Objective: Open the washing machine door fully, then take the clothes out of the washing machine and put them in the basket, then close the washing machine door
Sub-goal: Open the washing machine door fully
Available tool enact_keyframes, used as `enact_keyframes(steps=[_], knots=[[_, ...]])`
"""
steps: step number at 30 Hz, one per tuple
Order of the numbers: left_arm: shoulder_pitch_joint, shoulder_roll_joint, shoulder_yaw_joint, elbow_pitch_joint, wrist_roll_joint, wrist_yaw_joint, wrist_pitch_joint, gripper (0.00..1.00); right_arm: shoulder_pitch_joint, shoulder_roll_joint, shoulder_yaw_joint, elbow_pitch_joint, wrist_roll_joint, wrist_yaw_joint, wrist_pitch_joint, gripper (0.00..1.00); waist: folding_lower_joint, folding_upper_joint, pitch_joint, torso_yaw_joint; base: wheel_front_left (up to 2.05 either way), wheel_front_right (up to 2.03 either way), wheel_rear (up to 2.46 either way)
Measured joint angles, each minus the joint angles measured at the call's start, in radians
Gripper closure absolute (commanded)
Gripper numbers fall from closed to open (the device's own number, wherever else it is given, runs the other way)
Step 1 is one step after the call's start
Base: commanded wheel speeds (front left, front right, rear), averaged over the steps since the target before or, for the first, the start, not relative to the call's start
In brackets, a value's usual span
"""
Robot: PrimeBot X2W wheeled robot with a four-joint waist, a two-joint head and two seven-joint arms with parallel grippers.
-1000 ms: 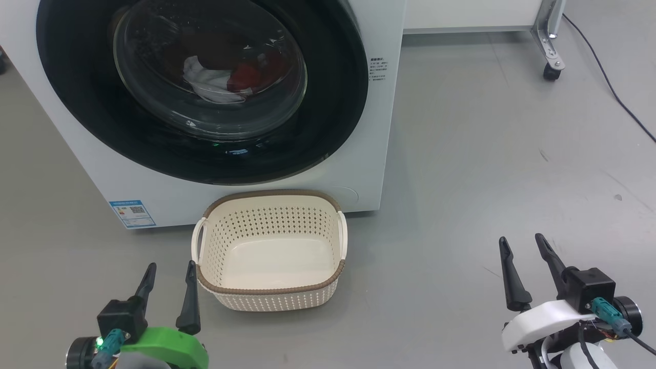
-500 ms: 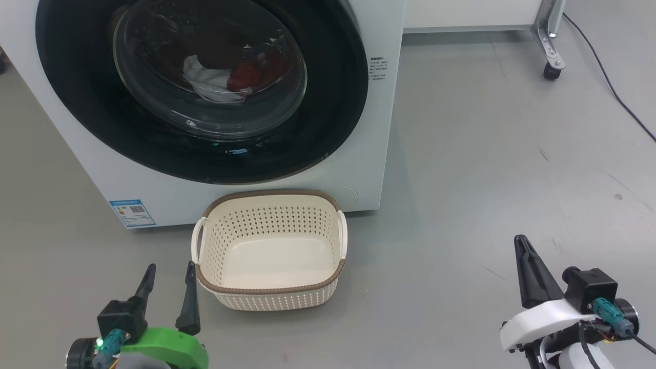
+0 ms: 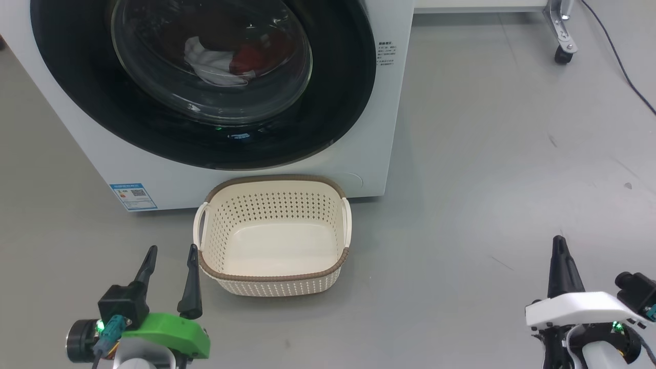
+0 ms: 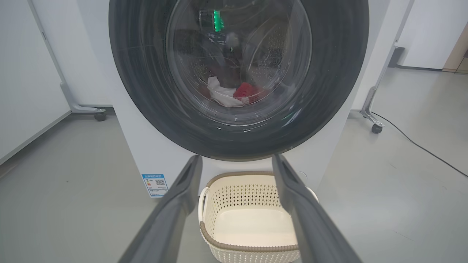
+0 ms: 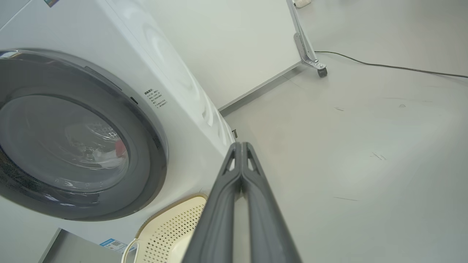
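The white washing machine stands ahead, its round black-rimmed door flat against the front. Through the glass I see red and white clothes in the drum; the left wrist view shows the clothes too. The cream basket sits empty on the floor just before the machine. My left gripper is open, low at the basket's left corner, nothing between its fingers. My right gripper is shut on nothing, far right of the basket over bare floor; in its wrist view the fingers press together.
A wheeled metal frame leg and a dark cable lie at the far right. Grey floor spreads right of the machine. A blue label marks the machine's lower left front.
My right gripper has shut from open and moved right in view. The head camera shifted slightly, so the machine and basket sit a little differently. The left gripper kept its place.
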Motion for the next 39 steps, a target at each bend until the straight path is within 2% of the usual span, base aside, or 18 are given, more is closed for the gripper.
enact_keyframes(steps=[4,9,12,18,28,39], knots=[[-0.010,-0.001,0.000,-0.007,0.002,0.000,0.000,0.00,-0.045,0.011,-0.040,0.005,0.147,0.020,0.024,1.00,0.0000,0.0000,0.025,0.007,0.00,0.00,0.00],[-0.031,-0.003,-0.001,-0.025,0.009,-0.012,0.000,0.00,-0.123,0.014,-0.082,0.007,0.334,0.028,0.090,1.00,0.0000,0.0000,0.061,0.016,0.00,0.00,0.00],[-0.054,-0.004,-0.004,-0.037,0.012,-0.016,0.000,0.00,-0.202,0.014,-0.103,0.008,0.486,0.028,0.167,1.00,0.0000,0.0000,0.094,0.025,0.00,0.00,0.00],[-0.086,-0.006,-0.014,-0.060,0.018,-0.018,0.000,0.00,-0.324,0.012,-0.135,0.007,0.674,0.028,0.286,1.00,0.0000,0.0000,0.148,0.042,0.00,0.00,0.00],[-0.158,-0.010,-0.043,-0.088,0.019,-0.025,0.000,0.00,-0.525,0.000,-0.158,0.010,0.818,0.022,0.452,1.00,0.0000,0.0000,0.249,0.081,0.00,0.00,0.00],[-0.221,-0.013,-0.087,-0.115,-0.004,-0.025,0.000,0.00,-0.759,-0.064,-0.143,0.011,0.862,-0.046,0.576,1.00,0.0000,0.0000,0.356,0.135,0.00,0.00,0.00]])
